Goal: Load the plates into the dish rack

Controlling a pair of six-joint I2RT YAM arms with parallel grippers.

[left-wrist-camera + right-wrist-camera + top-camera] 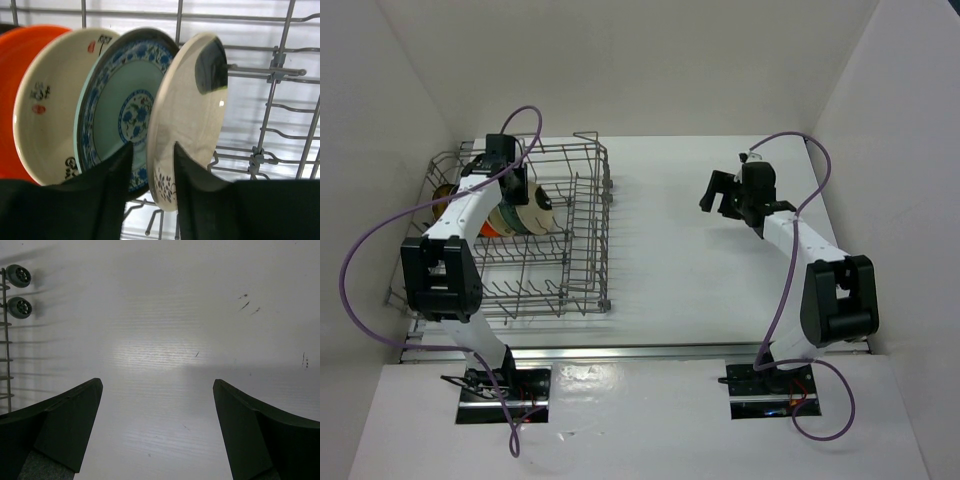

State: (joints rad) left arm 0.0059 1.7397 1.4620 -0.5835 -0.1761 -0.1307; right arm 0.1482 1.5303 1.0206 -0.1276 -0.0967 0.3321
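The grey wire dish rack point(585, 250) stands at the left. In the left wrist view several plates stand upright in it: an orange one point(15, 75), a beige one with red and black marks point(50, 100), a blue-and-white one point(125, 95), and a cream one with small blue flowers at its rim point(190, 115). My left gripper point(152, 145) straddles the cream plate's upper rim. The right finger lies against its face, and a narrow gap shows at the left finger. A dark gold edge point(442, 197) shows at the rack's left. My right gripper point(720, 195) is wide open and empty above the bare table.
Rack wires point(280, 70) run close to the right of the cream plate. The rack's two small wheels point(19, 276) show at the left edge of the right wrist view. White walls enclose the table on three sides.
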